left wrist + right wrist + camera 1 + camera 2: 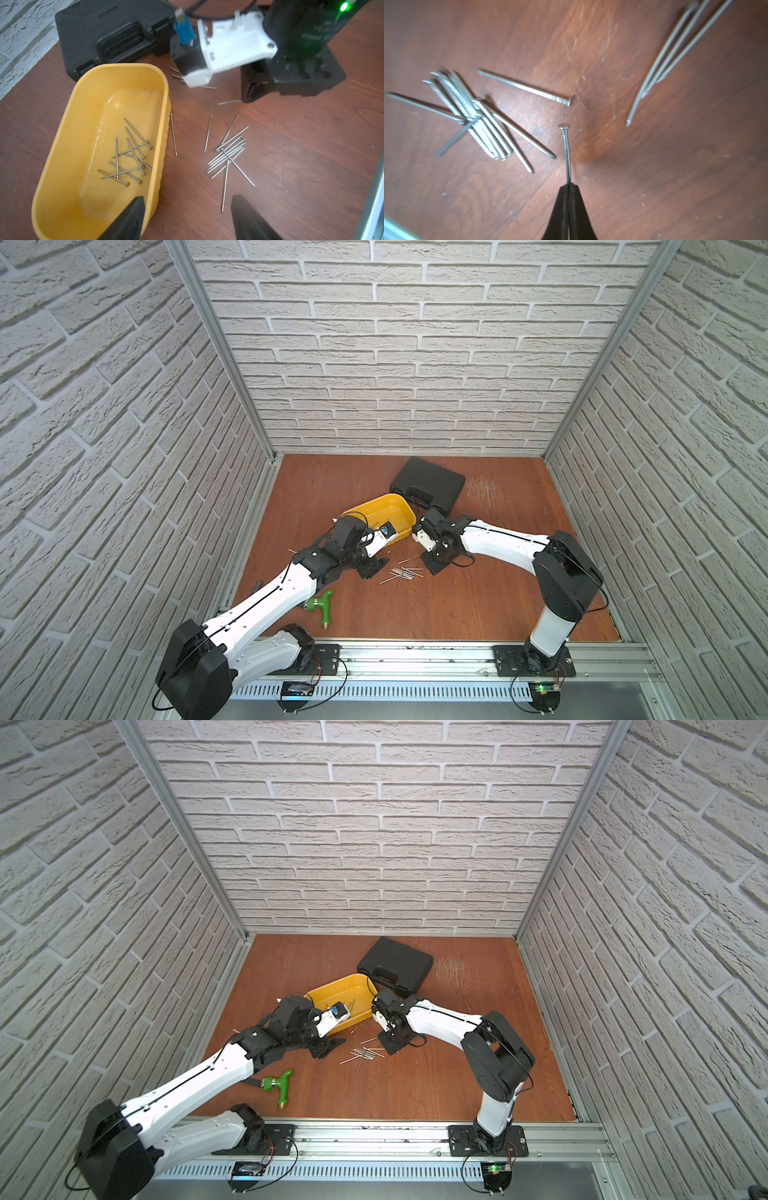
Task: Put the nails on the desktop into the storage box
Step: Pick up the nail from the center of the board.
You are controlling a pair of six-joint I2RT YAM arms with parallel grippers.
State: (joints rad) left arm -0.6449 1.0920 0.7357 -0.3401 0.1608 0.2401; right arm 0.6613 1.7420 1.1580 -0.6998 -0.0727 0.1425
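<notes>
Steel nail (566, 149) pinched by its shank in the closed right gripper (568, 185), head pointing away; left gripper (187, 199) held wide apart, empty, near the storage box (386, 510) rim. Box seen mid-frame in both top views, loose nails (402, 572) just below it on the desktop (478, 605)

nails (227, 152) on desktop (291, 166) & in box (87, 116)

Both top views look from high above the near edge of the surface (498, 605), steeply down toward the far brick wall (415, 364), and are far enough to take in all of it. The left wrist view looks slanted down, from near, on the storage box (70, 145) and the loose nails (226, 153). The right wrist view hangs very close above the same nails (475, 116), past the right fingers (556, 212).
</notes>
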